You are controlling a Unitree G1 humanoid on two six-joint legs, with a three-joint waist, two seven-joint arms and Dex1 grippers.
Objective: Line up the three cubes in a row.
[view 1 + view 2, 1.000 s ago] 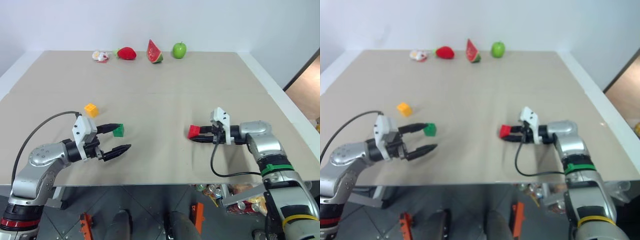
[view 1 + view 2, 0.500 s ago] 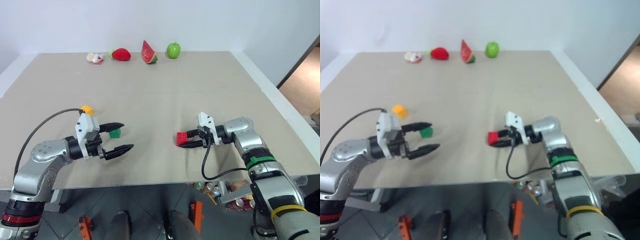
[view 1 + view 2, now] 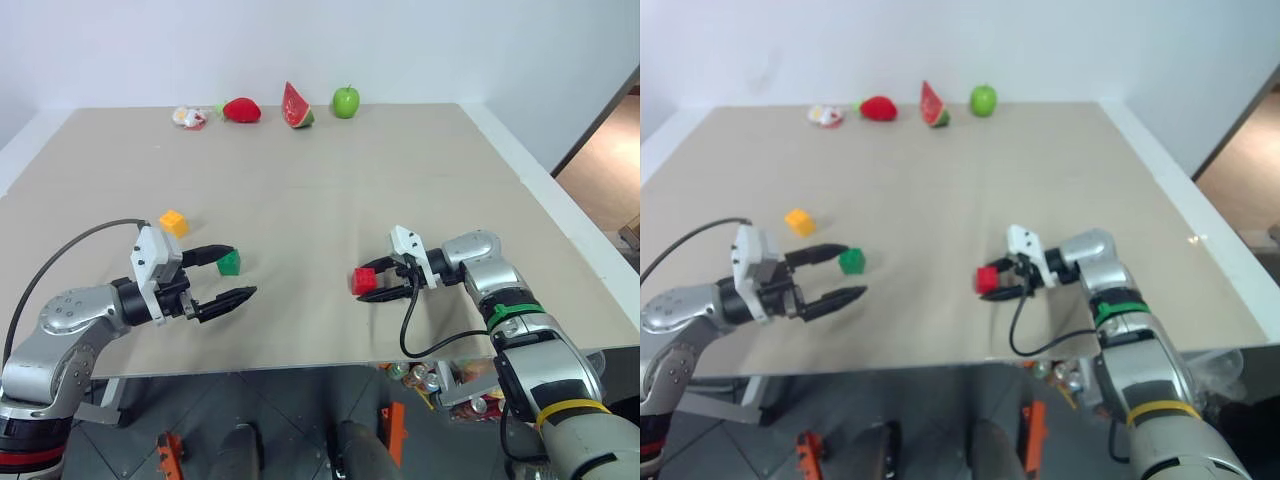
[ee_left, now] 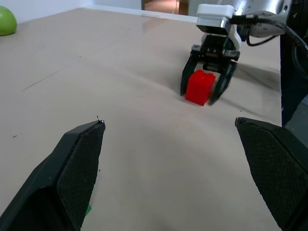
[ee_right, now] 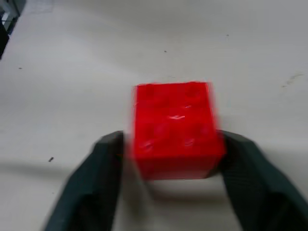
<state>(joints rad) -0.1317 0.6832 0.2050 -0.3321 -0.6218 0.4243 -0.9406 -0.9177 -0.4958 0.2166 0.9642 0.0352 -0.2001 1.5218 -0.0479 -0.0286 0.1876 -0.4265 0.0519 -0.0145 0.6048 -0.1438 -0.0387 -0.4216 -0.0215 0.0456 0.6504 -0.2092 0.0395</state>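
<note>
The red cube (image 3: 364, 281) sits on the table right of centre, and my right gripper (image 3: 367, 284) stands open around it, a black finger on each side with small gaps, as the left wrist view shows (image 4: 199, 87). The green cube (image 3: 229, 263) rests on the table left of centre, just off the tip of the far finger of my left gripper (image 3: 243, 271), which is wide open and empty. The yellow-orange cube (image 3: 173, 222) lies farther back and to the left of the green one.
Along the table's far edge stand a green toy apple (image 3: 345, 101), a watermelon slice (image 3: 296, 105), a red strawberry (image 3: 241, 110) and a small pale toy (image 3: 186, 117). The table's front edge (image 3: 300, 362) runs close below both grippers.
My right gripper carried the red cube to the left, set it on the table and opened off it. The left gripper has stayed open and nearly still.
</note>
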